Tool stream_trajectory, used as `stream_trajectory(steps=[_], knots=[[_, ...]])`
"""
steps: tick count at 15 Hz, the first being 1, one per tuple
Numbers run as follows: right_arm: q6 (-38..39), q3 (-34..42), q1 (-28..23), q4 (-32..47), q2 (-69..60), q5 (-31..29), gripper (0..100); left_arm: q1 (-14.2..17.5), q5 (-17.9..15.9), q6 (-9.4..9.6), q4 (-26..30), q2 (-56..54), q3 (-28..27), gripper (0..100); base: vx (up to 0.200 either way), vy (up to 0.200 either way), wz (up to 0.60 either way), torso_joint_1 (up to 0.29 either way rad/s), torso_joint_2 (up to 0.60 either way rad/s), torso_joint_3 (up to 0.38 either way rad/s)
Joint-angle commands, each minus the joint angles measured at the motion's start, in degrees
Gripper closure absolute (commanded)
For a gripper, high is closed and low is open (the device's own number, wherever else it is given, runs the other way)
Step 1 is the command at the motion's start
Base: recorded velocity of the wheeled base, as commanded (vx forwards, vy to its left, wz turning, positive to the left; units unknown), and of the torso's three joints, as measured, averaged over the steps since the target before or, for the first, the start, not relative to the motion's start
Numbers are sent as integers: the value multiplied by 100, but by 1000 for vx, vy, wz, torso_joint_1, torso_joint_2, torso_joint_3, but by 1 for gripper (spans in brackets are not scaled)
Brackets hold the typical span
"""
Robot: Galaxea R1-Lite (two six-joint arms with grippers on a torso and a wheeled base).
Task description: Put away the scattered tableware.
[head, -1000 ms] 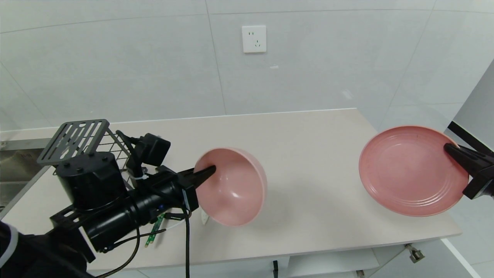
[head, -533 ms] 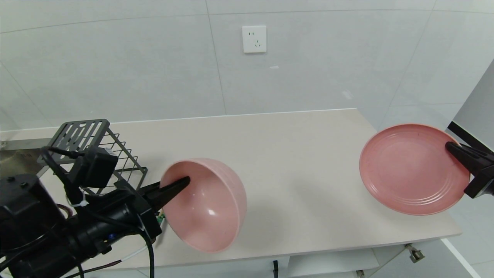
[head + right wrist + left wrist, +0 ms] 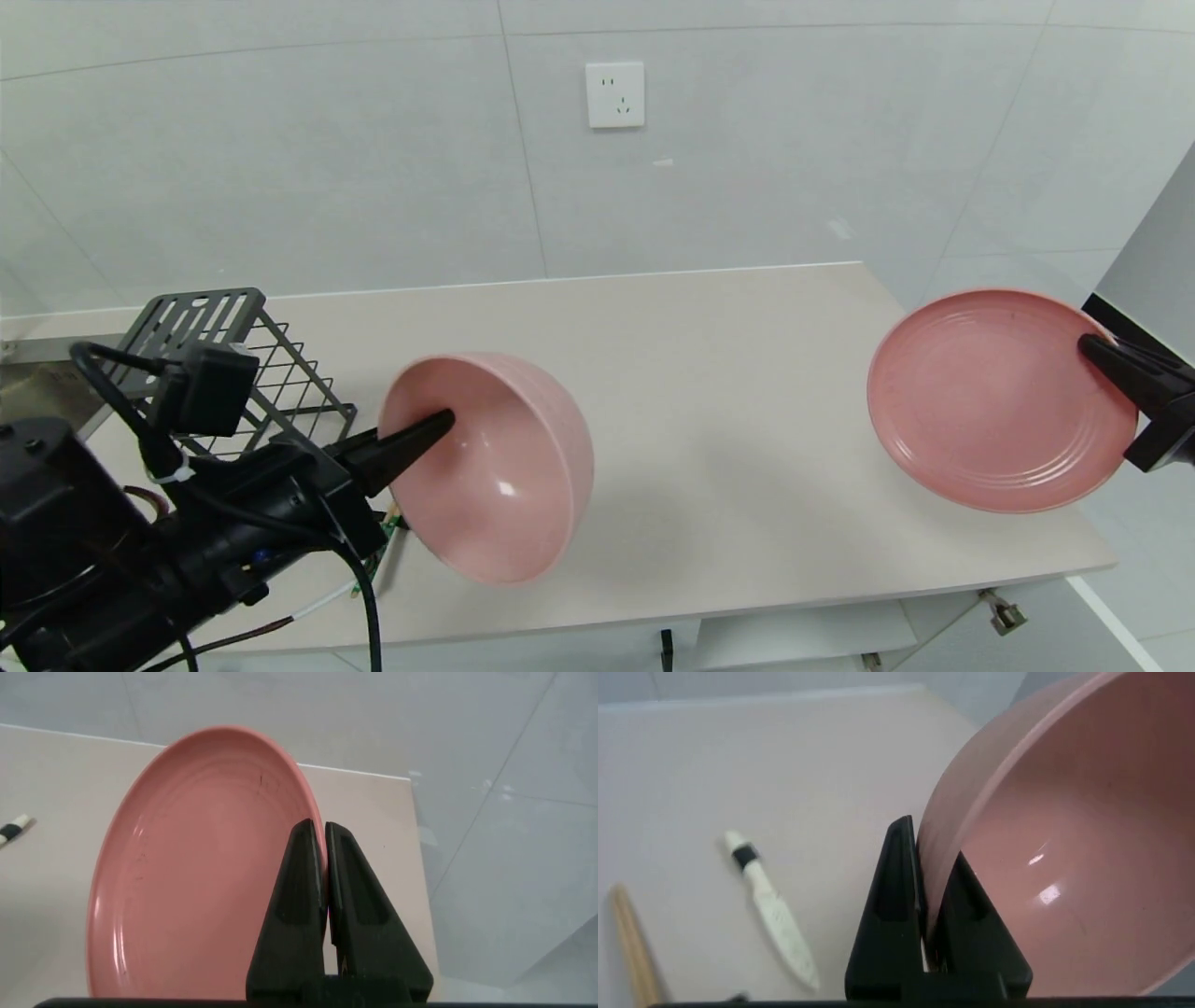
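The glossy pink round bowl (image 3: 509,476), pinched at its rim by the left gripper (image 3: 439,429) above the beige counter (image 3: 728,373), is flanked at ten o'clock by the black wire rack (image 3: 280,373), while the ridged pink plate (image 3: 990,401) is clamped by the right gripper (image 3: 1094,351), well apart at three o'clock.

1. A wall (image 3: 280,168) of large pale grey tiles with thin joints stands behind the tabletop.
2. A white socket (image 3: 614,93) sits on that wall, above the tabletop's far edge.
3. The tabletop (image 3: 747,373) is smooth and beige, evenly lit.
4. Below its front edge are white cabinet fronts (image 3: 794,635) and a small metal latch (image 3: 1004,613).
5. A grey panel (image 3: 1158,243) with a dark edge stands at the right.
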Motion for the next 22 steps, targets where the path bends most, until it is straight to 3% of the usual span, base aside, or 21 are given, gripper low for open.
stream_trajectory(steps=[1, 4, 5, 6, 7, 8, 9, 11, 13, 15, 17, 22], knots=[[71, -48, 31, -13, -1, 4, 100, -119, 34, -131, -342, 145, -46, 100, 0, 0, 0, 0, 0, 0], [176, -40, 391, -145, 17, -14, 100, -111, 473, -60, -544, 180, -20, 100, 0, 0, 0, 0, 0, 0], [211, -40, 549, -242, 17, -14, 100, -93, 728, 300, -492, 224, -55, 100, 0, 0, 0, 0, 0, 0], [220, -13, 646, -277, 35, -23, 100, -102, 1598, 854, -518, 356, -117, 100, 0, 0, 0, 0, 0, 0], [220, -5, 760, -294, 61, -49, 100, -190, 2539, 1117, -729, 664, -310, 100, 0, 0, 0, 0, 0, 0], [238, 13, 866, -321, 87, -120, 100, -269, 2758, 994, -1186, 928, -451, 100, 0, 0, 0, 0, 0, 0], [238, 22, 945, -356, 105, -199, 100, -322, 2776, 950, -1555, 1138, -530, 100, 0, 0, 0, 0, 0, 0], [281, 101, 1121, -848, 140, -401, 100, -559, 2811, 907, -1555, 1191, -653, 100, 0, 0, 0, 0, 0, 0], [387, 39, 1121, -1200, 281, -401, 100, -814, 2793, 977, -1555, 1095, -600, 100, 0, 0, 0, 0, 0, 0], [378, -84, 1112, -1314, 509, -392, 100, -823, 2802, 1117, -1555, 1156, -512, 100, 0, 0, 0, 0, 0, 0], [334, -119, 1103, -1314, 571, -383, 100, -902, 2811, 1117, -1555, 1200, -503, 100, 0, 0, 0, 0, 0, 0], [27, -101, 1156, -1314, 413, -383, 100, -1622, 2829, 1126, -1555, 989, -275, 100, 0, 0, 0, 0, 0, 0]])
